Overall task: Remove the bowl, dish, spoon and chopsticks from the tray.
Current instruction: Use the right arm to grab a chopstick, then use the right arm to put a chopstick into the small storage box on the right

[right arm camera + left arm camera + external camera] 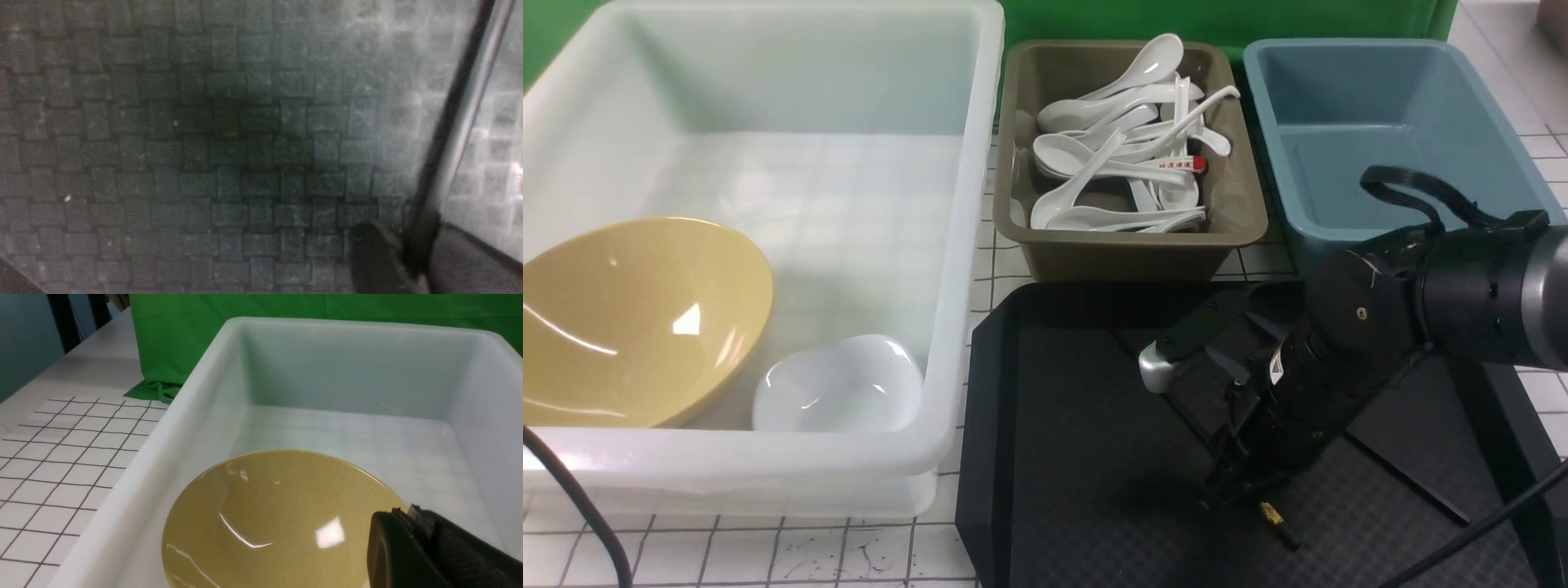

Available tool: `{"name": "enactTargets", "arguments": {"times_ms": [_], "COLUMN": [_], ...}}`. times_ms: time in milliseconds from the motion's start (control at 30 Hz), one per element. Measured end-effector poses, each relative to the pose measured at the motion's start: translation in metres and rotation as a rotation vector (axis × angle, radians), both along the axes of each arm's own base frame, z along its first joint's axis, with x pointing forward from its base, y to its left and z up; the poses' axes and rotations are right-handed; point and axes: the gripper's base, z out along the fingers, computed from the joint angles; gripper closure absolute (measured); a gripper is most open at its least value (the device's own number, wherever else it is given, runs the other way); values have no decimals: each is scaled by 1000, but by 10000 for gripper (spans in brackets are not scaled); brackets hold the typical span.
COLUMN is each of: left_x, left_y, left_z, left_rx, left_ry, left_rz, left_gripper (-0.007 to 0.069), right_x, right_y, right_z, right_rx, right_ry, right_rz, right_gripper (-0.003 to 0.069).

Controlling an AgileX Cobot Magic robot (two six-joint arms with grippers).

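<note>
**Black tray carries the chopsticks, with the right claw astride one**

Black, diamond-textured plastic tray (1054, 457) with a raised rim sits closest. Toward its near edge, about midway along, lie the thin black chopsticks (1272, 515), with a small gold band showing just past the fingertips. The right gripper (1235, 488) points steeply down at them, its tips at the tray's surface. In the right wrist view a glossy stick runs between the two fingers, which stand only a little apart. Whether either pad presses the stick cannot be told, and only one stick is plain there.

Such sticks are probably light, stiff and slick. Lying flat on the texture, they would likely roll or skid away from a closing jaw. The better hold seems to be across one stick alone, near its middle so that neither end droops, with the tips low enough to close beside it.

The large mustard-yellow bowl (637, 318) and the small white rounded-square dish (837, 384) sit side by side in the translucent white tub (980, 163), off the tray's left edge. White soup spoons (1111, 139) are heaped in the olive tub (1127, 253) past the far edge. Which of them is the task's spoon cannot be told. The left gripper (408, 522) hangs short of the bowl with its fingers closed together and nothing in them.
</note>
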Motion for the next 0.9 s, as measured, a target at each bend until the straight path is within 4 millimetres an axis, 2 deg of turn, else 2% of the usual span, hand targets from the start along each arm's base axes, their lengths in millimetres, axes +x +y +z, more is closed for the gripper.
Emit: {"name": "enactTargets", "arguments": {"times_ms": [33,100,233,333,400,433,467,533,600,667,700,767,800,833,867,900], "left_x": [0,0,0,0,0,0,0,0,0,0,0,1,1,1,1,1], "left_y": [0,0,0,0,-1,-1,-1,-1,-1,-1,-1,-1,-2,-2,-2,-2], "left_z": [0,0,0,0,1,1,1,1,1,1,1,1,1,2,1,1], "left_rx": [0,0,0,0,0,0,0,-1,-1,-1,-1,-7,-10,-11,-16,-24], "left_ry": [0,-1,-1,-3,-8,-8,-10,-13,-13,-15,-16,-18,-18,-18,-18,-17], "left_rz": [0,-1,-1,-2,-6,-6,-8,-10,-10,-11,-12,-15,-15,-16,-16,-17], "left_gripper": [636,636,636,636,636,636,636,636,636,636,636,636,636,636,636,636], "right_x": [-1,-4,-20,-27,-26,-26,-21,-4,15,44,60,91,101,104,120,128], "right_y": [1,2,-7,-22,-39,-39,-49,-66,-81,-96,-103,-117,-122,-123,-129,-132], "right_z": [0,1,16,55,97,97,117,144,155,158,153,135,125,122,109,99], "right_rx": [-5,-11,-84,-135,-134,-134,-103,-28,33,110,145,188,184,184,169,143], "right_ry": [5,17,73,-63,-298,-298,-428,-632,-757,-852,-867,-854,-832,-827,-785,-741], "right_rz": [13,30,77,91,64,64,18,-66,-145,-255,-320,-437,-466,-474,-526,-552], "right_gripper": [542,575,579,579,579,579,579,579,579,579,575,555,545,540,494,458]}}
